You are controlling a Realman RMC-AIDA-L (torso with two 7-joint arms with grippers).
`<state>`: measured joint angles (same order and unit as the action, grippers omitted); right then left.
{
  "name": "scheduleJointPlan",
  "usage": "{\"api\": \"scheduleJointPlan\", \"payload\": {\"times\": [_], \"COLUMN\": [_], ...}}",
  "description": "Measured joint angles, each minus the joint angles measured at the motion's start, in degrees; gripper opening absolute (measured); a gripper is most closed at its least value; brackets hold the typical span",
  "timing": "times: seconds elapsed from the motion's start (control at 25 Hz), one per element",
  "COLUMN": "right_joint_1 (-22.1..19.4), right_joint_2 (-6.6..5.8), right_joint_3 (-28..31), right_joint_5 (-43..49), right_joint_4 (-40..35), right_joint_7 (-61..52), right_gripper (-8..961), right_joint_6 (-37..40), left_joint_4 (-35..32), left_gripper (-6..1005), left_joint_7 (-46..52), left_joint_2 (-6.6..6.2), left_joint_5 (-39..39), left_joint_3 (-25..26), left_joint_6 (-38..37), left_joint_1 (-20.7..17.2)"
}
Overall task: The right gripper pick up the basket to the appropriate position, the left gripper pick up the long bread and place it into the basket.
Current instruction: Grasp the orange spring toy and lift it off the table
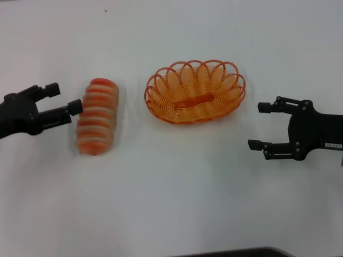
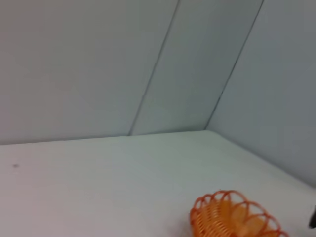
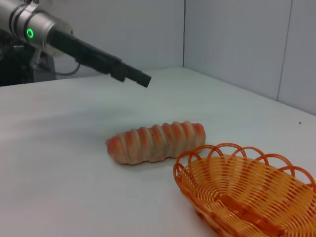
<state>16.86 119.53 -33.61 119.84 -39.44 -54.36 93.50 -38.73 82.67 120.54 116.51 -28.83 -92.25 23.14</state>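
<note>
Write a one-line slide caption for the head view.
Left gripper open beside the long bread; empty basket mid-table; right gripper open, apart from the basket.

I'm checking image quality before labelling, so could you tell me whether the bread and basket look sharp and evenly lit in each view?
Head view: flat, even light with only faint shadows; the long bread looks smeared and soft, the basket crisper. Right wrist view: both fairly clear, with soft shadows under them. Left wrist view: only the basket's edge shows at the frame's border, slightly soft; no bread.
</note>
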Motion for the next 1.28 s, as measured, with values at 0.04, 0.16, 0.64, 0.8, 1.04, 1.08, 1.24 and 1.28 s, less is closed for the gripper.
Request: {"api": "scheduleJointPlan", "payload": {"times": [0.04,0.16,0.64,0.8,1.04,1.08,1.24,1.28], "right_joint_1": [0.0,0.1,1.1,1.6,1.9,1.9,1.8,1.7], "right_joint_2": [0.0,0.0,0.0,0.0,0.0,0.0,0.0,0.0], "right_joint_3": [0.1,0.3,1.8,1.5,1.1,1.0,1.0,1.0], "right_joint_5": [-0.1,-0.2,-0.6,-0.4,-0.3,-0.2,-0.1,-0.1], "right_joint_4": [0.0,0.0,-0.7,-0.3,-0.2,-0.1,-0.1,-0.1], "right_joint_7": [0.2,0.2,-2.8,-2.5,-2.6,-2.6,-2.4,-2.4], "right_gripper": [897,897,897,897,897,897,897,897], "right_joint_6": [0.0,-0.1,0.2,-0.3,-0.4,-0.5,-0.7,-0.7], "left_joint_4": [-1.1,-6.6,-30.2,-32.6,-31.0,-31.0,-31.0,-31.0], "left_gripper": [912,911,901,897,892,891,887,886], "left_joint_7": [2.0,12.4,55.4,61.7,69.7,70.5,74.8,76.2], "left_joint_2": [-0.12,-0.75,0.63,3.32,3.53,3.57,3.68,3.69], "left_joint_5": [0.0,0.6,25.6,33.0,33.1,33.0,33.3,33.5], "left_joint_3": [0.0,-1.2,-19.6,-21.5,-26.0,-27.1,-33.3,-36.5], "left_joint_6": [-1.1,-5.1,1.2,1.5,2.7,3.2,7.1,9.0], "left_joint_1": [0.2,0.8,7.2,11.2,13.6,13.5,12.8,12.4]}}
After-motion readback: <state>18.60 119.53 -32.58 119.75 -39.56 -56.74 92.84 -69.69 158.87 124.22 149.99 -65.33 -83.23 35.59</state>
